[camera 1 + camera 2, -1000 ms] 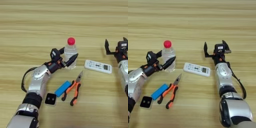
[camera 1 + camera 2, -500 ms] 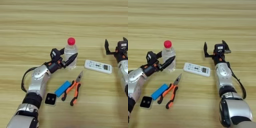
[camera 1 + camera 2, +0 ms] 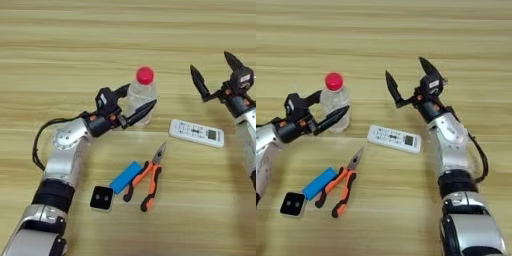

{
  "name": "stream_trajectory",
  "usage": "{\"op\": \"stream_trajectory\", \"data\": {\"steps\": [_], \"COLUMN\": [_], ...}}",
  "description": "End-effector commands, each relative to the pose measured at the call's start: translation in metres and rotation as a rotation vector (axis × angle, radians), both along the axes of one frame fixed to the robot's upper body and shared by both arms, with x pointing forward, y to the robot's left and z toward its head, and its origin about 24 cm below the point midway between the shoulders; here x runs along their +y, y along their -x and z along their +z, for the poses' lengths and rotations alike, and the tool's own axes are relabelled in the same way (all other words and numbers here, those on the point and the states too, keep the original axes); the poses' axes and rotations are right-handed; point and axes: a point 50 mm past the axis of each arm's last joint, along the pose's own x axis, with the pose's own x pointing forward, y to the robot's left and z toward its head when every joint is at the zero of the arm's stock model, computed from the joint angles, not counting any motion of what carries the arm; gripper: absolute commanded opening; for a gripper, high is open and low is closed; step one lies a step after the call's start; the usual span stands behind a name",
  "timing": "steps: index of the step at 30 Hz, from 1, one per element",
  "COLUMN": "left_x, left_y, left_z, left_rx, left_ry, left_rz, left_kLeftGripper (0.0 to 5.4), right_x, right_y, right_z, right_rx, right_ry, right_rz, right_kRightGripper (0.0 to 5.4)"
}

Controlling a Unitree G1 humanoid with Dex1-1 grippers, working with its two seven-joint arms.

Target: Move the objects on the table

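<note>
Nearest the robot, a small black square block (image 3: 102, 198) lies on the wooden table (image 3: 75, 45), with a blue bar (image 3: 126, 177) and orange-handled pliers (image 3: 146, 178) just beyond it, close together. None of these is touched by either arm.

Further out, the white remote control (image 3: 196, 133) lies flat, a little right of the pliers' tip, with no finger on it.

The left gripper (image 3: 135, 100) reaches in from the left with one black finger on each side of the clear bottle with the red cap (image 3: 141, 96), which is held upright. The fingers are set narrow around the bottle's lower body and grip it.

The right gripper (image 3: 407, 79) hovers beyond the remote, apart from it, fingers spread wide and holding nothing.

By the look of it, the work is at an early stage: the bottle is gripped and lifted off the table, and the remote waits untouched.
</note>
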Motion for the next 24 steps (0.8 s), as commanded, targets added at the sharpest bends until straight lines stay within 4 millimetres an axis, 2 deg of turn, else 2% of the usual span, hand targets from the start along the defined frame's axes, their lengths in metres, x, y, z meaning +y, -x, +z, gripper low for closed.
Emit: {"op": "stream_trajectory", "data": {"steps": [1,6,9,16,24], "left_x": [-0.007,-0.014,-0.017,-0.025,-0.03], "left_y": [0.007,0.018,0.021,0.027,0.033], "left_z": [0.028,0.037,0.037,0.036,0.036], "left_rx": [-0.111,-0.127,-0.097,-0.058,-0.061], "left_ry": [0.026,0.038,0.054,0.059,0.056], "left_rz": [-0.067,-0.122,-0.152,-0.203,-0.23], "left_kLeftGripper": [3.13,3.13,3.13,3.13,3.13], "right_x": [0.002,-0.002,-0.001,0.015,0.031], "right_y": [0.024,0.05,0.058,0.064,0.06], "right_z": [0.014,0.019,0.018,0.019,0.013], "right_rx": [0.012,0.092,0.14,0.198,0.23], "right_ry": [0.117,0.253,0.338,0.441,0.44], "right_rz": [0.232,0.478,0.58,0.722,0.75], "right_kRightGripper": [5.4,5.4,5.4,5.4,5.4]}}
